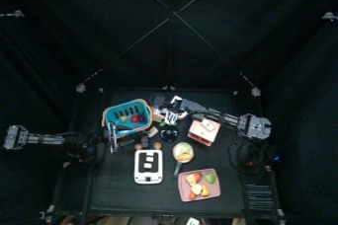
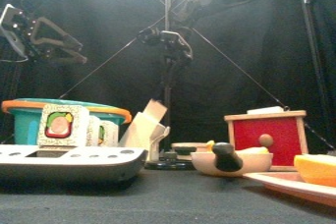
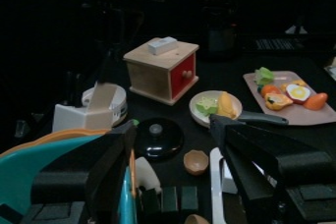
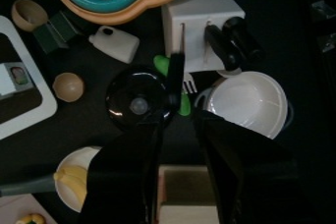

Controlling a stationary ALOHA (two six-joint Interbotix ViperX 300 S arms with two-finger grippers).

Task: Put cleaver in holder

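The holder [image 4: 199,20] is a white block with black handles [image 4: 231,41] sticking out of it; it also shows in the left wrist view [image 3: 82,118] and the front view [image 2: 138,138]. A small white toy jug lies flat on the table near the holder and the teal basket. My right gripper [image 4: 180,90] hangs open well above the table beside the holder, with nothing between its jaws. High at the table's left side, my left gripper [image 3: 175,130] stands wide open and empty.
A teal basket with an orange rim [image 2: 66,120] stands at the left. Near the right gripper are a black round lid [image 4: 138,100] and a white bowl [image 4: 243,105]. A red wooden box [image 2: 266,135], a white scale [image 2: 66,161] and a pink food tray [image 3: 296,95] crowd the front.
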